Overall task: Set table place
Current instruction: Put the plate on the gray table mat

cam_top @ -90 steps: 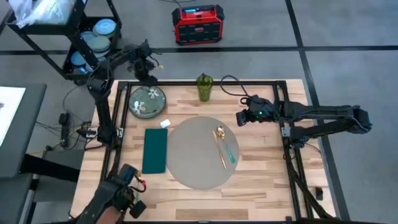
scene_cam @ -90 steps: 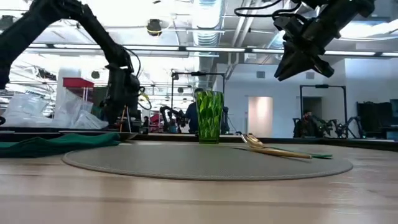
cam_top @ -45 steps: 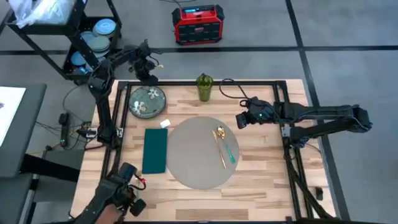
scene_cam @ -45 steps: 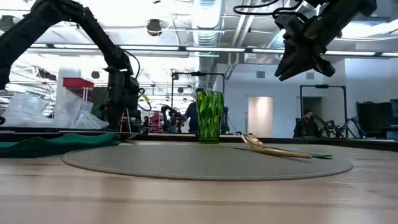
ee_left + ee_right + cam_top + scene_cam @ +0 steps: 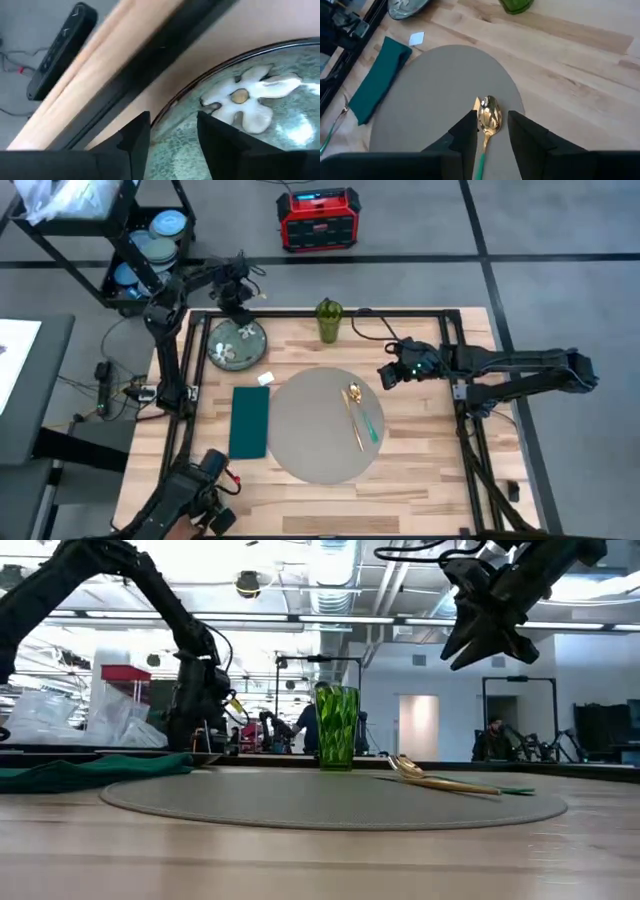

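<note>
The round grey placemat (image 5: 318,430) lies mid-table, carrying a gold spoon (image 5: 489,117) with a green handle and a second gold utensil (image 5: 356,428). A dark teal napkin (image 5: 249,421) lies left of it. The green floral plate (image 5: 237,345) sits flat at the far left corner. My left gripper (image 5: 240,308) is low over the plate's far rim (image 5: 172,102), open, one finger on each side of it. My right gripper (image 5: 387,374) hangs open in the air just right of the placemat's far edge, above the spoon (image 5: 400,764).
A green glass (image 5: 329,320) stands at the far edge. A small white card (image 5: 264,378) lies between plate and placemat. Black rails (image 5: 190,370) frame the table. A wire cart (image 5: 150,250) with stacked dishes stands beyond the far left corner. Another arm (image 5: 195,498) is at the near left.
My left gripper has moved a little toward the table's right edge and down, closer to the plate's far rim. The plate, the placemat and the utensils have stayed where they were.
</note>
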Motion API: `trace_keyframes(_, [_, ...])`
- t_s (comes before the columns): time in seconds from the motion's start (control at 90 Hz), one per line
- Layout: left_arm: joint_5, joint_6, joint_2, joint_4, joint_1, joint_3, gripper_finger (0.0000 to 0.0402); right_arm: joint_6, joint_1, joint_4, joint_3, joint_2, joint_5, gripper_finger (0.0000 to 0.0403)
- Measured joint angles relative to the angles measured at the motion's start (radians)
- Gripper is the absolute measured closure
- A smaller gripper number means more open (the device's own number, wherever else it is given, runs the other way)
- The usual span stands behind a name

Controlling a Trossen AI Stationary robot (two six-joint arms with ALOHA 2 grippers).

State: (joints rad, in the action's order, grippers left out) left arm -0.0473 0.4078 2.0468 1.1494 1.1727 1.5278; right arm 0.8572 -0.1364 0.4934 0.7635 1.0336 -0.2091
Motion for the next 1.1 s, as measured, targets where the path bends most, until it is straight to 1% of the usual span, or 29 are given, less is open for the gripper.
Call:
trace_keyframes(0.111, [0.002, 0.027, 0.001, 0.015, -0.021, -0.012, 0.0264, -0.002, 0.000, 0.001, 0.000, 0.000, 0.001, 0.0303])
trace_keyframes(0.167, [0.027, 0.041, 0.001, 0.026, -0.032, -0.012, 0.0269, -0.014, 0.000, 0.002, 0.000, 0.000, 0.001, 0.0303])
trace_keyframes(0.233, [0.078, 0.039, 0.001, 0.045, -0.041, -0.012, 0.0276, -0.029, 0.000, 0.002, 0.000, 0.000, 0.002, 0.0303])
trace_keyframes(0.322, [0.188, 0.032, 0.001, 0.045, -0.043, -0.016, 0.0289, -0.044, 0.000, 0.002, 0.000, 0.000, 0.002, 0.0303])
trace_keyframes(0.378, [0.230, 0.011, 0.000, 0.031, -0.042, -0.029, 0.0301, -0.044, 0.000, 0.003, 0.000, 0.000, 0.002, 0.0303])
trace_keyframes(0.433, [0.249, -0.001, -0.001, 0.022, -0.042, -0.049, 0.0315, -0.046, 0.000, 0.004, 0.000, 0.000, 0.002, 0.0303])
trace_keyframes(0.544, [0.252, -0.025, -0.006, 0.013, -0.040, -0.095, 0.0344, -0.047, 0.000, 0.007, 0.000, 0.000, 0.008, 0.0303])
trace_keyframes(0.644, [0.254, -0.024, -0.002, 0.011, -0.040, -0.137, 0.0360, -0.051, 0.000, 0.020, 0.000, 0.000, 0.025, 0.0303])
trace_keyframes(0.833, [0.263, -0.098, -0.005, -0.027, -0.039, -0.169, 0.0375, -0.054, 0.000, 0.044, 0.000, 0.000, 0.029, 0.0303])
trace_keyframes(0.967, [0.261, -0.110, -0.003, -0.030, -0.039, -0.160, 0.0385, -0.054, -0.001, 0.045, 0.000, 0.000, 0.029, 0.0303])
trace_keyframes(1.1, [0.258, -0.140, -0.001, -0.027, -0.039, -0.143, 0.0386, -0.050, -0.002, 0.045, 0.000, 0.000, 0.029, 0.0304])
